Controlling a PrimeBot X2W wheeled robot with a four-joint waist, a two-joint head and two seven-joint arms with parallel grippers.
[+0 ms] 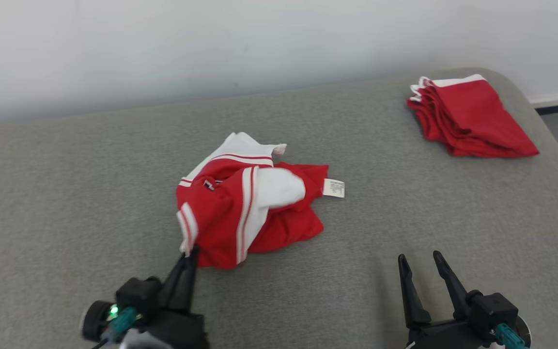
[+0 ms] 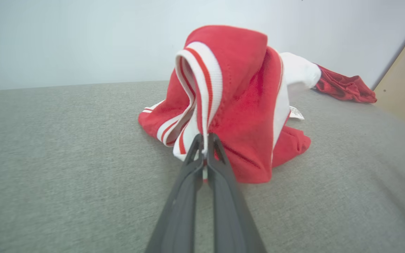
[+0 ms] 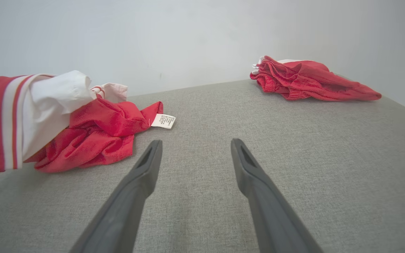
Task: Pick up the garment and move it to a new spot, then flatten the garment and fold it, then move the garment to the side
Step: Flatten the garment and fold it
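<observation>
Grey woven upholstery (image 1: 66,203) carries the whole scene. At left, the left gripper (image 2: 205,137) has its jaws pressed together on the striped hem band (image 2: 202,80) of the crumpled red-and-white garment (image 1: 221,213). The garment lies bunched at the middle of the surface, with its near-left corner standing in a peak above the fingertips. The bite takes only a thin edge of cloth, so a quick or steep lift could pull the band out of the pinch and drop the garment short of its new spot. Because the cloth is twisted on itself, it could rise as a clump and land just as tangled, making it harder to flatten. A white care label (image 1: 333,188) trails from the garment's right side and could fold under. The right gripper (image 1: 419,259) hovers low over bare upholstery, well apart from the cloth, with its fingers spread wide and holding nothing. With one corner held, the load may swing. At far right, a folded stack of red garments (image 1: 472,118) could be brushed by a wide carry.
</observation>
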